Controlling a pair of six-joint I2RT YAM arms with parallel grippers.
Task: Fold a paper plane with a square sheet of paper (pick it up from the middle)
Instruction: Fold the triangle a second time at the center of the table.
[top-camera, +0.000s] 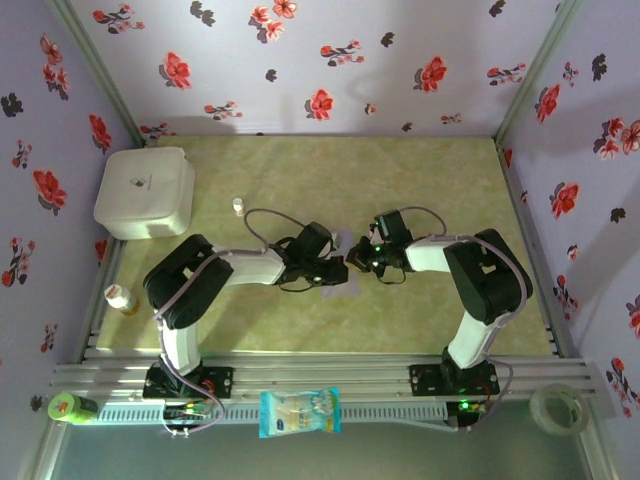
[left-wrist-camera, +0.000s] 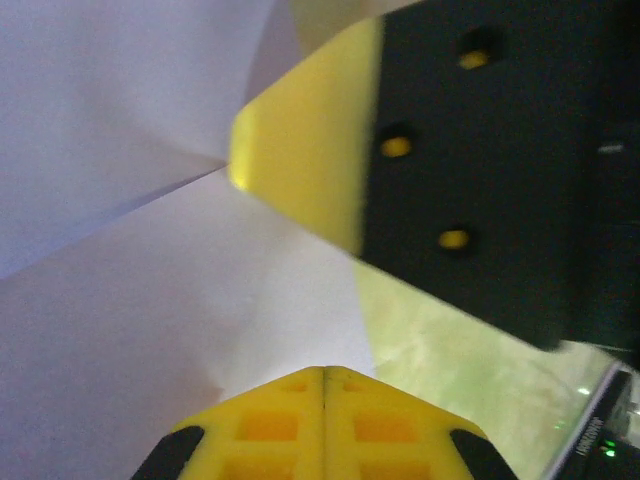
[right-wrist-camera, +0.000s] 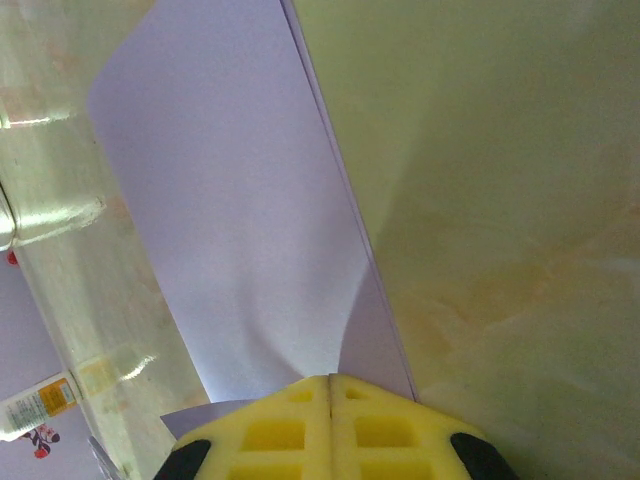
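Step in hand: mid-fold, far from done. Left hand (left-wrist-camera: 325, 388) is pressed together, tips down over the square sheet of paper (right-wrist-camera: 240, 200). Right hand (right-wrist-camera: 331, 392) is pressed together too, with the sheet running under its tips. Can't tell if either nips a layer, but it reads as pressing, not pinching. The sheet lies mid-worktop (top-camera: 420, 170) between the 2 hands. It's partly folded: the left wrist view shows flaps meeting at a crease, with one of the right hand's fingers (left-wrist-camera: 300, 150) at that junction. Next move, my guess: flatten that crease, then lift 1 flap edge while the other hand pins. Thin paper, so light pressure. Counts, near to far: 1 blue-and-white packet (top-camera: 300, 412), 1 tape roll (top-camera: 557, 408) and 1 green-capped item (top-camera: 72, 407) by the rail (top-camera: 350, 378); 2 hands; 1 sheet; 2 small bottles (top-camera: 122, 298); 1 white box (top-camera: 145, 192) far left.
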